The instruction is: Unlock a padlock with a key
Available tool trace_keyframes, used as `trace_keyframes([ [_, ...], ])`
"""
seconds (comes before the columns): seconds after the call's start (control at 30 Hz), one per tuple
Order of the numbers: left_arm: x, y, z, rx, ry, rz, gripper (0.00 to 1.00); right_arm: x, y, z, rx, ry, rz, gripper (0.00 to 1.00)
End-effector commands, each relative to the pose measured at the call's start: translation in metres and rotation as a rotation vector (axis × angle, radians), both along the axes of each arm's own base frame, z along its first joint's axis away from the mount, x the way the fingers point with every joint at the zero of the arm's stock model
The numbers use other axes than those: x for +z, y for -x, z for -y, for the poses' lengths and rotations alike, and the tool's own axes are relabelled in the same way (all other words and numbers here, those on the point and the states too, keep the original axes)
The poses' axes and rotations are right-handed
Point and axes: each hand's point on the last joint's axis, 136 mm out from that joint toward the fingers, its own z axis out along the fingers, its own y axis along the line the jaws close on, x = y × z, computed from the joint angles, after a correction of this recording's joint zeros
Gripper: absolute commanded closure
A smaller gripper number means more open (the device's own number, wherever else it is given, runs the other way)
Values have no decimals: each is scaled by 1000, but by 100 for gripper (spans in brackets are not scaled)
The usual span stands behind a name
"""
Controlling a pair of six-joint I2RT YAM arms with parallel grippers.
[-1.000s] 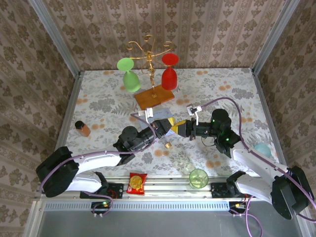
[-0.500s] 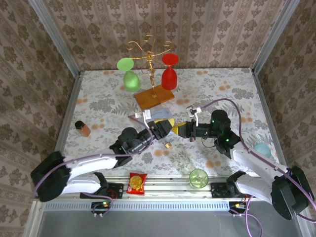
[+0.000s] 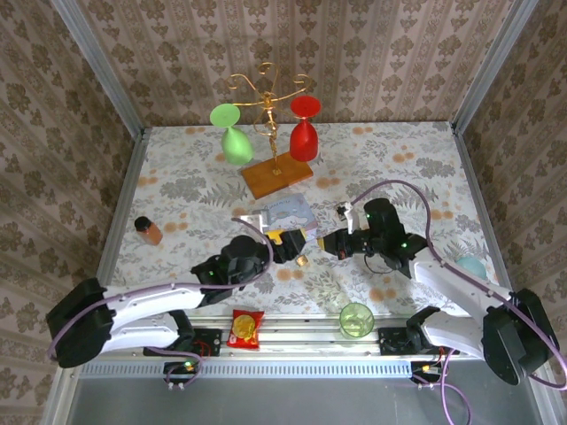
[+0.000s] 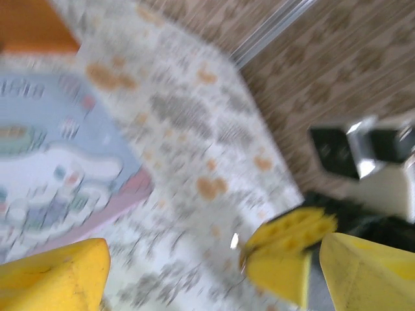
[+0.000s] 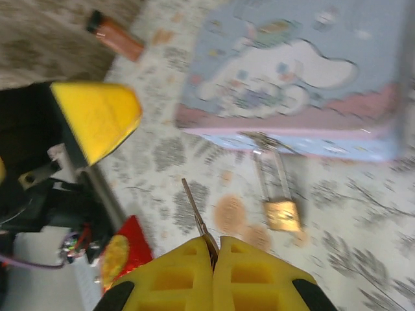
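Observation:
The brass padlock (image 5: 282, 215) lies on the floral table, its thin shackle hooked into the latch of the pale blue cartoon tin (image 5: 305, 78). From above, the padlock (image 3: 302, 260) sits just in front of the tin (image 3: 288, 212). My right gripper (image 5: 215, 241) is shut on the thin silvery key (image 5: 194, 208), whose blade points away to the left of the padlock. The right gripper (image 3: 330, 242) hovers right of the padlock. My left gripper (image 3: 295, 239) is open just left of it, with nothing between its wide-apart fingers (image 4: 58, 275). The right gripper's yellow fingers (image 4: 288, 243) appear blurred in the left wrist view.
A gold wire stand on a wooden base (image 3: 277, 174) holds a green and a red glass at the back. An orange bottle (image 3: 148, 230) stands at the left. A red snack packet (image 3: 245, 328) and a green cup (image 3: 356, 319) sit near the front edge.
Both grippers have dropped lower and nearer to me, closer to the padlock. The left gripper has moved partly off the tin, which is now less covered. The key stays in the right gripper.

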Motion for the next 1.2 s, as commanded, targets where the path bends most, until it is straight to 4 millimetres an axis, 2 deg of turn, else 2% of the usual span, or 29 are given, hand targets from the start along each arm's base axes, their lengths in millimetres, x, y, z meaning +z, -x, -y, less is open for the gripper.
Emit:
trace_keyframes([
  [0.0,-29,3,5,13,-95,-93,15,-21,-12,22,-106,150,-53,100],
  [0.1,-54,3,7,21,-173,-149,12,-31,-16,27,-141,171,-74,100],
  [0.3,-90,-3,12,55,-139,-212,12,-40,-14,30,-161,173,-96,100],
  [0.4,-102,-9,16,70,-108,-229,15,-45,-11,35,-178,189,-108,100],
  [0.53,-107,-14,18,94,-131,-221,15,-47,-7,39,-187,188,-105,100],
  [0.67,-123,-17,9,153,-133,-250,15,-47,-4,41,-190,181,-100,100],
  [0.83,-131,-20,10,172,-128,-244,24,-48,-1,42,-193,182,-99,100],
  [0.93,-132,-19,13,164,-110,-247,34,-49,0,43,-196,182,-97,100],
  [1.03,-141,-16,12,168,-111,-273,41,-50,-1,44,-200,184,-97,100],
  [1.17,-156,-11,15,156,-98,-314,44,-50,-1,43,-198,176,-95,100],
])
